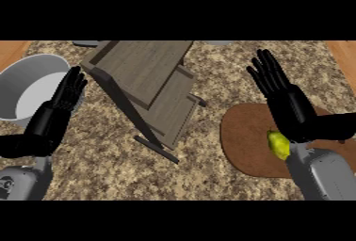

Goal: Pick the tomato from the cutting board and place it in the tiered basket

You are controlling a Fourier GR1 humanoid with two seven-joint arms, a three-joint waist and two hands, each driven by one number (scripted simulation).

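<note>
Task item not in view: small yellow-green, rounded fruit-like piece (279, 144), a pear and not the tomato, on the brown rounded wooden cutting board (245, 141) at right of the speckled stone counter (208, 75). Tomato itself likely hidden behind the right hand. Pear partly hidden behind the right black hand (285, 96) and its grey forearm; visible part reads longer near-to-far than across. Right hand raised above the board, fingers straight and spread, pointing far, holding nothing. Pear positioned near the wrist end of that hand, on the near side of the fingertips; a pull-back toward the near edge and a descent judged necessary before any closing round the tomato. Left black hand (59, 106) at far left, fingers straight and together, upright, empty, resting beside the grey round bowl (21, 77); well apart from the board, hence right hand clearly the nearer. Grey-brown wooden tiered basket (149, 82) standing centre, between the two hands, to the left of the board, tiers stepping down toward near-right. Open counter visible between board and basket for a leftward carry. Basket's raised rims judged the main obstacle on approach. Board's right edge cut off by the forearm.
</note>
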